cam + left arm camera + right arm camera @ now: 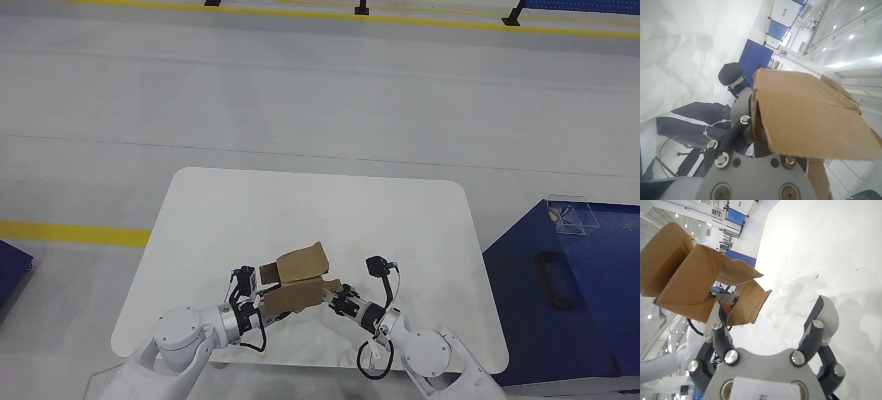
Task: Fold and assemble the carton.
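Right wrist view: right gripper (768, 317) has its fingers wide apart, 1 right beside the carton (687, 275) at its open end. Carton's over the near half of the table (400, 220), long axis running across to the left gripper (250, 286), which is holding it up off the table.

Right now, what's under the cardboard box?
Just the white table shows around the carton. The patch straight under it is covered, so I can't tell.

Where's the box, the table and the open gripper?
carton (302, 265), top view, brown upper panel.
table (300, 205), top view, bare white top.
right gripper (769, 302), right wrist view, between its fingertips.
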{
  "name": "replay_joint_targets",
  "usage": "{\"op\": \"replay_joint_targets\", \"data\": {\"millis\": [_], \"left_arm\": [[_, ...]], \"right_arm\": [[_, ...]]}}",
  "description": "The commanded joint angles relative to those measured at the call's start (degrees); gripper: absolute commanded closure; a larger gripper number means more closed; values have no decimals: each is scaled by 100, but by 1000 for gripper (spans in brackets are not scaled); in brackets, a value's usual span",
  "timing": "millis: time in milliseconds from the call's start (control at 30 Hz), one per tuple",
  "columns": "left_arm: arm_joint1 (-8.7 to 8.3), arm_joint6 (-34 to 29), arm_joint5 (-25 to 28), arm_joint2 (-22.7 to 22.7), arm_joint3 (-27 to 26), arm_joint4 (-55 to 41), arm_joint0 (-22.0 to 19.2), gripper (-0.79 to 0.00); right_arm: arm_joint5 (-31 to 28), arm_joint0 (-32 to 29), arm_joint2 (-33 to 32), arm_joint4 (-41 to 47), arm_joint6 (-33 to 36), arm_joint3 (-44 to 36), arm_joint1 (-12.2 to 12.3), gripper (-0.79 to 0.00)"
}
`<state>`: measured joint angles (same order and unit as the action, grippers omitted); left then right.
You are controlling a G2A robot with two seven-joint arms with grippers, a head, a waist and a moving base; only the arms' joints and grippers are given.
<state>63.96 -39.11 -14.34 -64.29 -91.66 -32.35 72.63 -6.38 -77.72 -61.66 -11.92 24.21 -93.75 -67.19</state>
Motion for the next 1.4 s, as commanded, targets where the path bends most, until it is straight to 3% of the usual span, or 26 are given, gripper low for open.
{"op": "replay_joint_targets", "data": {"millis": [0,167,267,533,1033,1367], "left_arm": [[5,2,-14,-6,36,-24,-32,0],[13,46,-25,-30,64,-53,-60,0],[18,98,-11,-26,34,-15,-66,0],[24,276,99,71,-223,306,51,0],[50,363,-10,55,-121,232,53,0],[45,176,-5,-57,-74,28,122,0]], "right_arm": [[-18,21,-44,22,-53,14,-3,-785],[-5,3,-287,-56,-324,-34,15,-785],[214,36,-400,-538,-771,-59,19,-785],[964,407,-2,-1636,-1461,163,-101,-785],[1189,356,501,-2137,-1226,-75,-233,-785],[1004,28,-227,-1650,-1421,-148,-177,-785]]}}
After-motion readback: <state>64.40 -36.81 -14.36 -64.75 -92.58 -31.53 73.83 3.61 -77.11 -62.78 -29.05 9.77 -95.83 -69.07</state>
